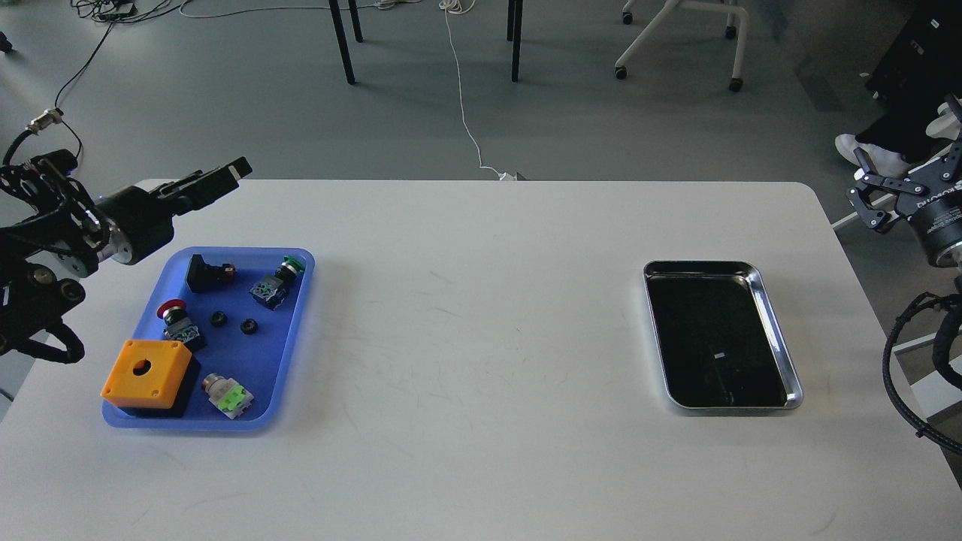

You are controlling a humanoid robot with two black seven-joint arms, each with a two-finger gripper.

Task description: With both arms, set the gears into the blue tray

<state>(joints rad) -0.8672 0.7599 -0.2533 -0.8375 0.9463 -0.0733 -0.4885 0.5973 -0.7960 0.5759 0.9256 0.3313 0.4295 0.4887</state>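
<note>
White table (pixel 481 315), grey floor beyond. Two gears (pixel 219 319) lie side by side mid blue tray (pixel 294 330) at left, among push-button switches (pixel 270 285). Silver tray (pixel 782 361) at right looks empty. Task appears done. Left gripper (pixel 214 180) hovers beyond the tray, fingers narrow, holding nothing; right gripper (pixel 875 199) off the table edge, spread wide.

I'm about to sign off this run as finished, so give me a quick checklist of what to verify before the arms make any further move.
1. Gears in the blue tray: ok, two gears lie flat inside it among the switches.
2. Stray gears on the white table: ok, none visible.
3. Silver tray: ok, no gear seen on its dark, reflective floor.
4. Left hand: ok, raised beyond the blue tray's far edge, nothing seen in it; open or shut, cannot tell.
5. Right hand: ok, off the table's right edge, fingers spread, holding nothing.
</note>
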